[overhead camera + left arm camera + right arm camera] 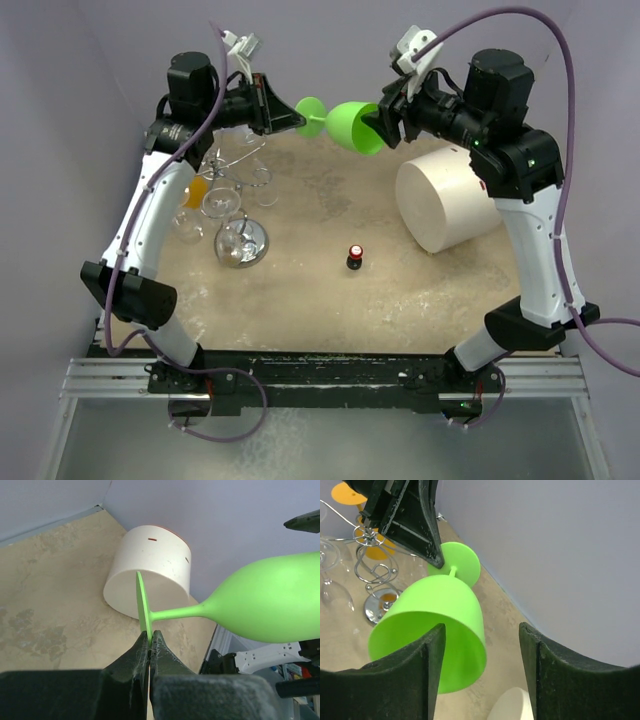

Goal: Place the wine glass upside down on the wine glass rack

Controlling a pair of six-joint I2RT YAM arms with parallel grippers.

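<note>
The sandy surface [320, 300] is taken in first, with the big white cylinder [445, 200] lying on it at the right and the wine glass rack [241, 243] standing at the left, clear glasses [218, 203] hung around it. The green wine glass [352, 126] is held on its side in the air over the far edge, well apart from the rack. Its foot is pinched by the closed left tool [150, 639], while the right tool [482, 630] is spread open at the bowl's rim.
</note>
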